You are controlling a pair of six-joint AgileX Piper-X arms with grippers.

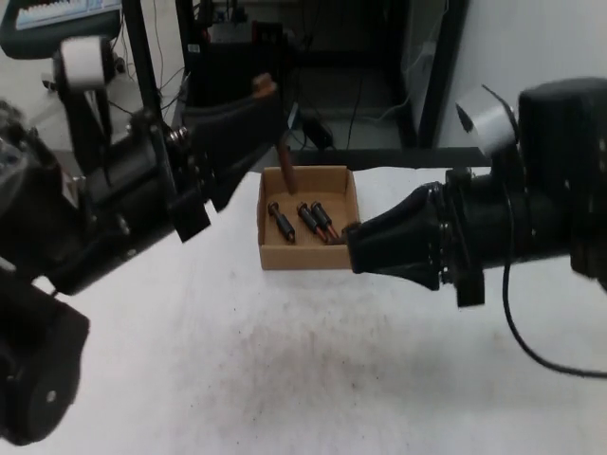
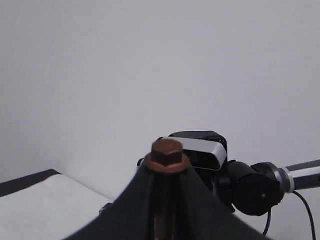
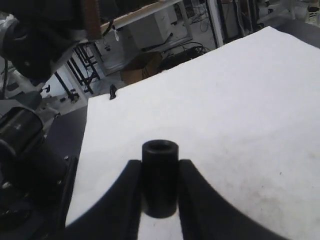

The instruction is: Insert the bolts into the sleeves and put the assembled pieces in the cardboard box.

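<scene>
- Bolt [image 2: 166,159], copper-coloured: clamped in left gripper [image 2: 166,192], near cardboard box [image 1: 305,254] far wall.
- Sleeve [image 3: 160,182], black: clamped in right gripper [image 3: 160,167].
- Three assembled pieces [image 1: 313,220] lie inside the cardboard box.

A pale wall [image 1: 531,47] rises beside black metal racks [image 1: 438,76] behind the white-covered bench [image 1: 285,360].

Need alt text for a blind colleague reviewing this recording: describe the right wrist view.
The right end effector grips a black sleeve between its two fingers, the sleeve's open bore showing, with the white-covered bench behind it. Farther off, a copper-coloured bolt hangs from the other arm.
</scene>
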